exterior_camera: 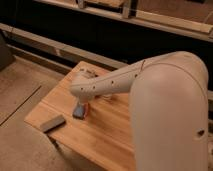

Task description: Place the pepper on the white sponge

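On or above the wooden table (117, 137): white sponge (79, 112), bluish-grey, squarish; pepper (88, 107), orange-red, at the sponge's right edge (whether it is gripped cannot be told); gripper (82, 102), fingers closed, directly above the sponge; longer grey block (52, 122), lying apart.

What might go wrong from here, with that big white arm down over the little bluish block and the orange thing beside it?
1. The slim orange-red pepper shows at the right edge of the small bluish-grey sponge, not in its middle, so it may slip off onto the wooden table.
2. The hand is closed and sits low over the sponge, largely hidden under the arm. It may drag or tip the soft block when it lifts.
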### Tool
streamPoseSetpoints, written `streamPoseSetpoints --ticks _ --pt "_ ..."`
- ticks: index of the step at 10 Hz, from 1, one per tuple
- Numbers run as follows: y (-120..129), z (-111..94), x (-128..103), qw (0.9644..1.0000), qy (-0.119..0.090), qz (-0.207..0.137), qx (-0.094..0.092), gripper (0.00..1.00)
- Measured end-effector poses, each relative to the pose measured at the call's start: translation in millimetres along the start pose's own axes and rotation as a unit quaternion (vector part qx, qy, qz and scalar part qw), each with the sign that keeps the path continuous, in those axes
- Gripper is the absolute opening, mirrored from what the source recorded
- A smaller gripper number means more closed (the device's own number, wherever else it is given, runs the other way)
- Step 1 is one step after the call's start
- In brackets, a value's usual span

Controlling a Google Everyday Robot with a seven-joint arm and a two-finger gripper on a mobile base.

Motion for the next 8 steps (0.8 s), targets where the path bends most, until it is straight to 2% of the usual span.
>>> streamPoseSetpoints --ticks 8 --pt "18 5 0 0.9993 0.004 -0.030 -0.021 0.00"
